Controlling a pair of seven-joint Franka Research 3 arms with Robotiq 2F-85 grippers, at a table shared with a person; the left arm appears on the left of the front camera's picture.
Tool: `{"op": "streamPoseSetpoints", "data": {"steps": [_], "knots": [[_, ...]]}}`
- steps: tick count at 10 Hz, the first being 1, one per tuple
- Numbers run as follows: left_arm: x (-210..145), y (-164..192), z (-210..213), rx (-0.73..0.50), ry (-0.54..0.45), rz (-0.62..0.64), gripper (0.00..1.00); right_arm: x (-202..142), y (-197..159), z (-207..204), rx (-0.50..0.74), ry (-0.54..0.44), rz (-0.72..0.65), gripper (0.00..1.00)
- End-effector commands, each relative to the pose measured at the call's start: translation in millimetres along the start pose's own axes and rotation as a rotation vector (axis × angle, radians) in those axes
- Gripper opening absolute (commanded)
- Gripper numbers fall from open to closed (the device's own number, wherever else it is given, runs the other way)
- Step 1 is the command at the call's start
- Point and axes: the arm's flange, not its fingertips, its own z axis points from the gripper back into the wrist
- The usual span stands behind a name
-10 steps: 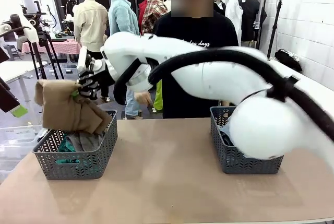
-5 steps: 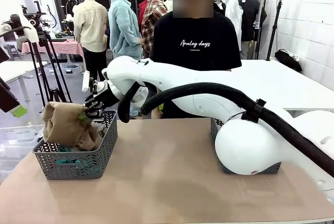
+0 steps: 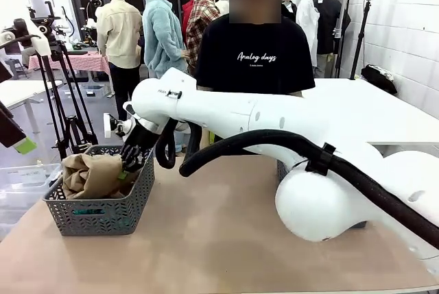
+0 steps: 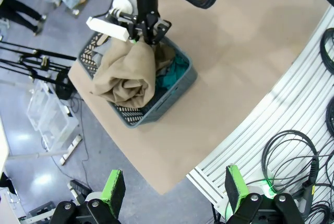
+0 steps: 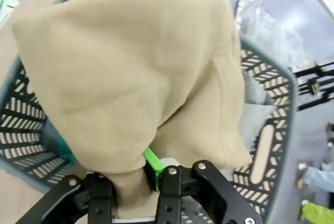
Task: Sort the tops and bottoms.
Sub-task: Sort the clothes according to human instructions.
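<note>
Tan top going into our left-hand basket

Our right gripper [image 3: 132, 159] is clenched on the tan-beige top [image 3: 92, 174], which rests in the grey basket [image 3: 103, 213], bulging above its rim. A teal-green top [image 4: 175, 71] and a heather grey top [image 5: 253, 98] lie under it in that basket. Our left gripper [image 4: 172, 190], off to the left of the basket, has its fingers released.

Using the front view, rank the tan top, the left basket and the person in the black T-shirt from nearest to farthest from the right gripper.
1. Tan top: pinched in the jaws of the right gripper, lying in the basket.
2. Left basket: directly under the gripper, at the table's left end.
3. Person: at the far side of the table, behind the arm.
</note>
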Motion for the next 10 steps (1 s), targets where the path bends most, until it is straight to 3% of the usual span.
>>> {"op": "streamPoseSetpoints", "data": {"steps": [1, 3, 8, 10], "knots": [[-2, 1, 1, 0.005, 0.012, 0.005, 1.0, 19, -62, -9, 0.027, 0.007, -0.027, 0.0], [-2, 1, 1, 0.005, 0.012, 0.005, 1.0, 21, -61, -7, 0.014, -0.003, -0.031, 0.0], [-2, 1, 1, 0.005, 0.012, 0.005, 1.0, 35, -46, 29, -0.07, -0.009, -0.033, 0.96], [-2, 1, 1, 0.005, 0.012, 0.005, 1.0, 42, -39, 46, -0.092, -0.014, -0.019, 1.0]]}}
